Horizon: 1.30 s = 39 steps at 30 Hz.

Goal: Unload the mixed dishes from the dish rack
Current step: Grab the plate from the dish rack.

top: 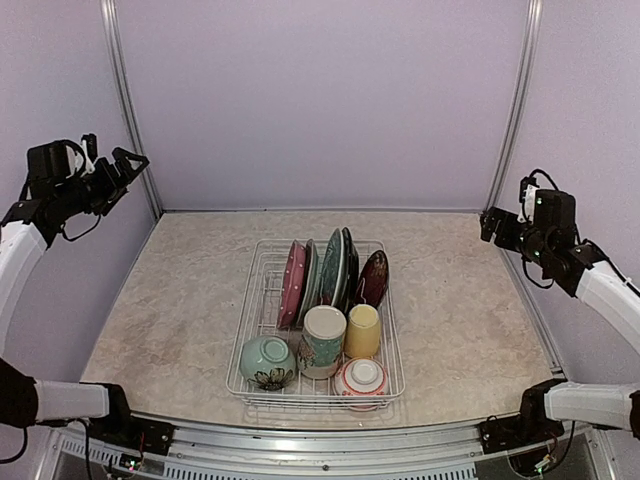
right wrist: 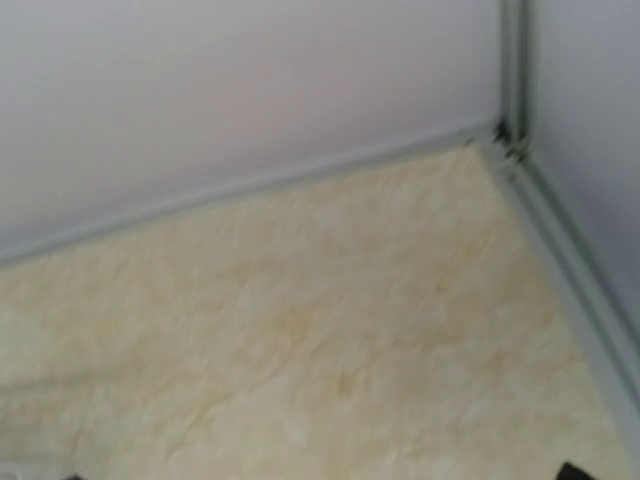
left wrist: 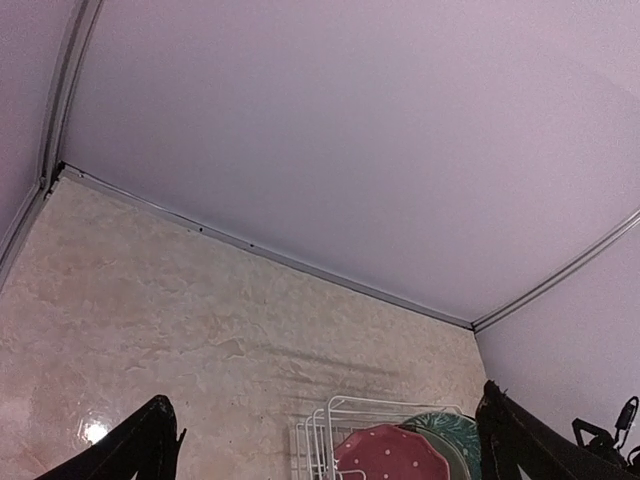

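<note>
The white wire dish rack [top: 252, 300] stands mid-table. In its back slots stand a pink dotted plate [top: 292, 283], a teal plate [top: 333, 265], a dark-rimmed plate [top: 350, 262] and a red floral plate [top: 373, 278]. In front are a tall white patterned mug [top: 323, 340], a yellow cup [top: 362, 331], a pale-green bowl [top: 267, 361] and a red-and-white bowl [top: 361, 378]. My left gripper [top: 128, 160] is open and empty, raised high at the far left. My right gripper [top: 490, 225] is open and empty, raised at the far right. The left wrist view shows the rack's far corner [left wrist: 335, 415], the pink plate [left wrist: 390, 455] and the teal plate [left wrist: 450, 425].
Beige marble-look tabletop [top: 170, 300] lies around the rack, closed in by lilac walls with metal corner posts [top: 130, 110]. The right wrist view shows only bare tabletop [right wrist: 330, 330] and the back right corner [right wrist: 505, 135].
</note>
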Tool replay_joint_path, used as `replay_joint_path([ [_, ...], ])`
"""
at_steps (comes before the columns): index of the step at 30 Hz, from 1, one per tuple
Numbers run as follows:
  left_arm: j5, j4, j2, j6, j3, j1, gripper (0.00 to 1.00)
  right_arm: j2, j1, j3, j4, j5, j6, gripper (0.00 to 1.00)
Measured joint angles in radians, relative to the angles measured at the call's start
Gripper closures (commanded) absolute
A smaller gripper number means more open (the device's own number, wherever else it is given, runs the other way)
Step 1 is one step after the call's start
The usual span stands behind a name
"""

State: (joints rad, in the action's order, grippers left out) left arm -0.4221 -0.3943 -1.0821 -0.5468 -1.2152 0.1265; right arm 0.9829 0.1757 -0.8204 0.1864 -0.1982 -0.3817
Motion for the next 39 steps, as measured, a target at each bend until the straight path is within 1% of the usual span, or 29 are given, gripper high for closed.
replay_joint_path([
  [8, -0.167, 0.035, -0.154, -0.061, 0.000, 0.010, 0.01, 0.114, -0.033, 0.000, 0.005, 0.236, -0.035, 0.00],
  [12, -0.221, 0.035, -0.217, -0.084, 0.000, -0.016, 0.01, 0.186, -0.004, -0.004, 0.030, 0.272, -0.048, 0.01],
  [15, -0.253, 0.034, -0.249, -0.092, -0.004, -0.054, 0.01, 0.245, 0.071, -0.033, 0.064, 0.274, -0.058, 0.02],
  [18, -0.271, 0.026, -0.277, -0.092, -0.018, -0.118, 0.01, 0.284, 0.143, -0.074, 0.085, 0.269, -0.068, 0.03],
  [21, -0.281, 0.010, -0.299, -0.089, -0.034, -0.179, 0.03, 0.312, 0.205, -0.115, 0.101, 0.259, -0.080, 0.04],
  [26, -0.281, -0.019, -0.315, -0.073, -0.058, -0.285, 0.12, 0.350, 0.279, -0.154, 0.111, 0.222, -0.102, 0.03],
  [31, -0.284, -0.039, -0.320, -0.053, -0.072, -0.410, 0.21, 0.369, 0.296, -0.166, 0.143, 0.185, -0.126, 0.02],
  [35, -0.306, -0.050, -0.362, -0.045, -0.090, -0.495, 0.34, 0.369, 0.296, -0.166, 0.149, 0.180, -0.137, 0.00],
  [39, -0.338, -0.053, -0.425, -0.046, -0.095, -0.555, 0.44, 0.369, 0.296, -0.166, 0.145, 0.190, -0.137, 0.00],
])
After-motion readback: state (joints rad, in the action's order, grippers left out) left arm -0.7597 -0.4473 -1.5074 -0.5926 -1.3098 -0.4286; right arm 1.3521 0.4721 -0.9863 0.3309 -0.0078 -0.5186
